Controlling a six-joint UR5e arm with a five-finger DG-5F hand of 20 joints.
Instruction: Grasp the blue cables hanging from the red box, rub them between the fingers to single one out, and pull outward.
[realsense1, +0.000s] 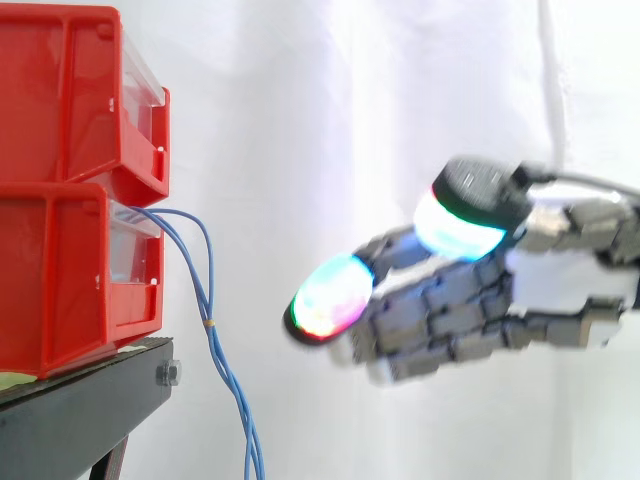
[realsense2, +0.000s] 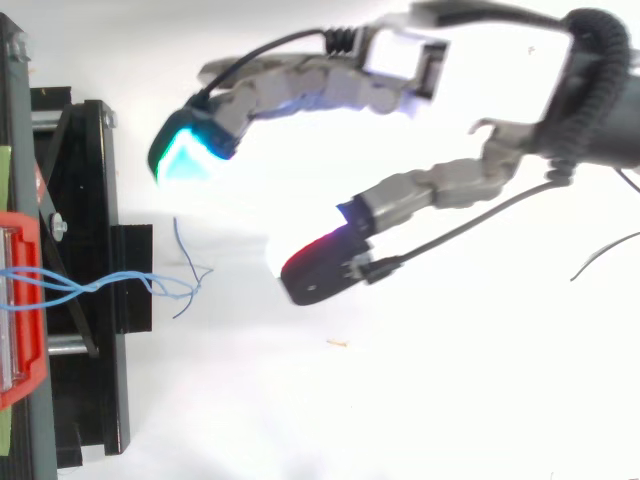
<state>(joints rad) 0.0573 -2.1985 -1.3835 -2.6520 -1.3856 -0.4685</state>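
The grey hand, fingers spread open, should close gently around the thin blue cables by the red plastic box.

Thin blue cables droop from the lower red box.

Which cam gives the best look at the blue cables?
Side view: the blue cables leave the lower red box and hang down past the black stand, clear against the white curtain, apart from the open hand. Top view foreshortens them to a short tangle across the stand.
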